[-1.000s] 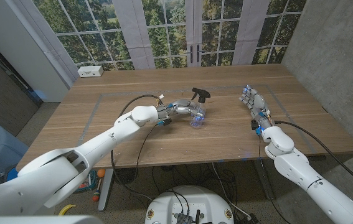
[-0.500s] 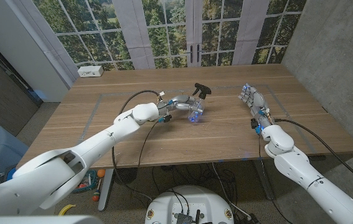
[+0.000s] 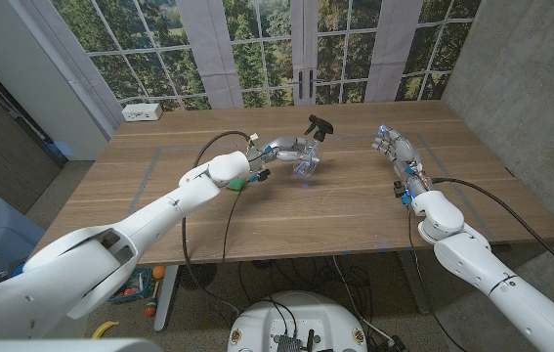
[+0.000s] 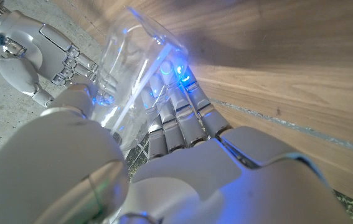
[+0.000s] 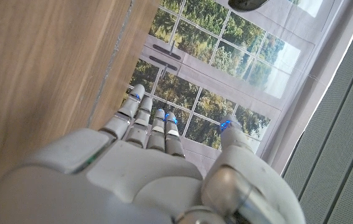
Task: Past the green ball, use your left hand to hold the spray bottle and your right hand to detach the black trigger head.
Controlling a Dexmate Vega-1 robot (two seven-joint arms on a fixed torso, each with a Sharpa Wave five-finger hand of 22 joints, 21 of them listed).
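Observation:
A clear spray bottle [image 3: 307,161] with a black trigger head [image 3: 317,125] hangs tilted above the middle of the wooden table [image 3: 355,210]. My left hand [image 3: 280,153] grips it around the body. In the left wrist view the fingers [image 4: 179,115] wrap the clear bottle [image 4: 132,56], lit blue. My right hand [image 3: 394,149] stands to the right of the bottle, apart from it, fingers stretched out and holding nothing. In the right wrist view the right hand [image 5: 157,162] shows its fingers straight above the table [image 5: 39,74].
A white box [image 3: 142,111] sits at the table's far left corner. A black cable [image 3: 226,230] runs from my left arm over the near edge. Tall windows stand behind the table, and a grey wall is on the right.
My left hand has lifted the bottle off the table and carried it a little farther away, tilting it. My right hand has edged slightly toward the bottle.

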